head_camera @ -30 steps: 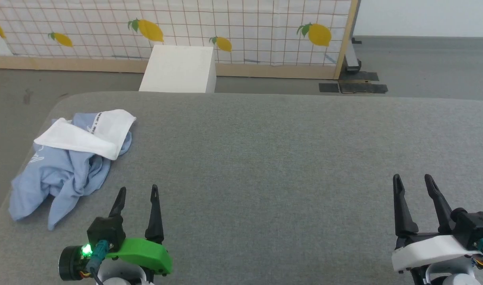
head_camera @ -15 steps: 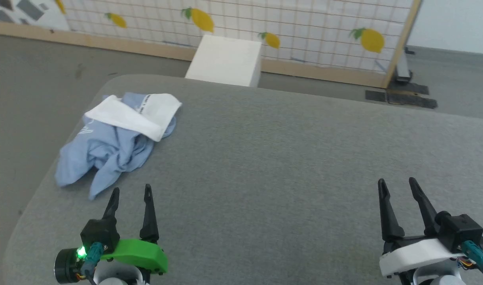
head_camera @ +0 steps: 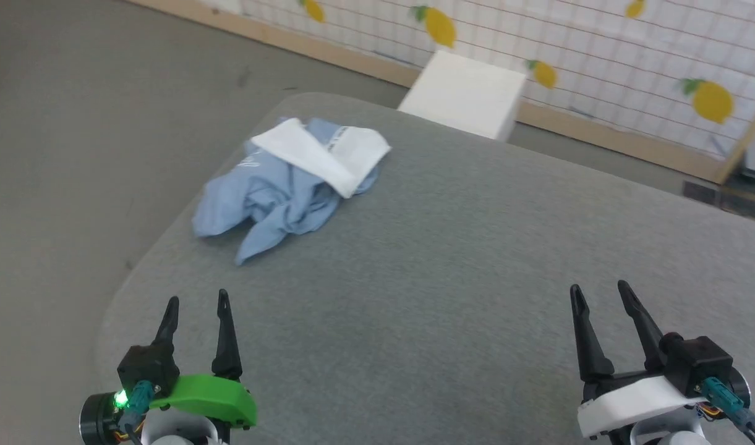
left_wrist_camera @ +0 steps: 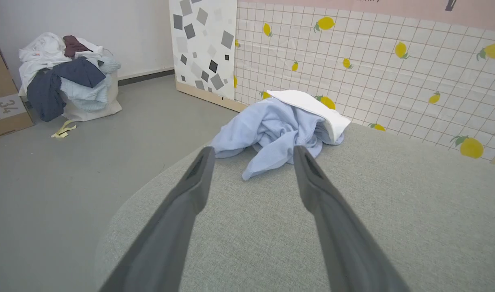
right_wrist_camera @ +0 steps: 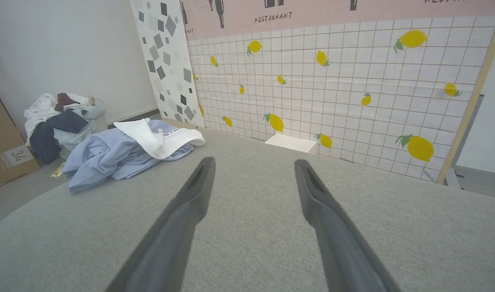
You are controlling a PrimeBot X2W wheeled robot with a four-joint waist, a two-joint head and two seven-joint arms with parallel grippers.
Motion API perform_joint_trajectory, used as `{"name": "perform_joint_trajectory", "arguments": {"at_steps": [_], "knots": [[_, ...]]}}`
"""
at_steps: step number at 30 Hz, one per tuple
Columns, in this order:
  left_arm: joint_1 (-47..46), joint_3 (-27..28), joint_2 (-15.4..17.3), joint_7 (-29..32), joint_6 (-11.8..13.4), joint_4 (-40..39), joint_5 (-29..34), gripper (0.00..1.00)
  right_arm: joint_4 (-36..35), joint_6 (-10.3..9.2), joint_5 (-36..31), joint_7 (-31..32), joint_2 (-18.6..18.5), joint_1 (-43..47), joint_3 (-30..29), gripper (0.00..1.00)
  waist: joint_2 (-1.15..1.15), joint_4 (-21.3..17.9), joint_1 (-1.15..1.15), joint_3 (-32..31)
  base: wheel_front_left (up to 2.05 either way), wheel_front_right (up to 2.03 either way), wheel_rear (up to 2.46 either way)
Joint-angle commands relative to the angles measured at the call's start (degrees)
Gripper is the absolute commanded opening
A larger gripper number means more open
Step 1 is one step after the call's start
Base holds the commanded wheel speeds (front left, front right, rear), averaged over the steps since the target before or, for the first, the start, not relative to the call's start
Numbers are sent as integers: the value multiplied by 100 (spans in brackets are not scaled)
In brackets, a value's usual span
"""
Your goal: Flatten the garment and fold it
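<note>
Nothing on the table has shifted over the last second. The head camera has swung toward the robot's left, so the garment sits nearer the middle of that view instead of at its left edge. Both arms keep the same low pose.

The left gripper (head_camera: 197, 296) has its two dark fingers spread wide with nothing between them. It sits over bare grey cloth a little short of the garment (head_camera: 278, 191), tips pointed toward the nearest blue flap. The right gripper (head_camera: 600, 286) is likewise wide open and empty, well apart from the garment, off to its right on the robot's side.

The garment is a crumpled light blue heap near the rounded far-left corner of the table (head_camera: 445, 278). A white part (head_camera: 315, 151) is folded over its far side, with a thin strip of dark lettering along that fold. Faint white cursive shows on the blue just left of the white. The table, padded in grey fabric, spreads out to the right of the garment and toward the robot.

Beyond the garment and to its right, a white box (head_camera: 467, 93) stands on the grey floor (head_camera: 74, 154), near a lemon-printed grid panel (head_camera: 631, 49). In the left wrist view, a pile of clothes (left_wrist_camera: 65, 73) and a cardboard box (left_wrist_camera: 4, 105) sit on the floor well past the garment, to its left.
</note>
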Motion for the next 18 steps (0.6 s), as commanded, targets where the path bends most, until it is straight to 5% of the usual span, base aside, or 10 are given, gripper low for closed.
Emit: {"name": "perform_joint_trajectory", "arguments": {"at_steps": [1, 18], "knots": [[-32, -8, -16, -26, 2, 6, -14, 100, 9, -9, 37, -35, 1, -35, 23, 100, 0, 438, 0, -16, 0, 0, 0], [62, 0, -16, -26, -11, 38, -46, 100, 89, -9, 108, -35, 1, 23, 111, 100, 0, 918, 0, -83, 0, 0, 0]]}}
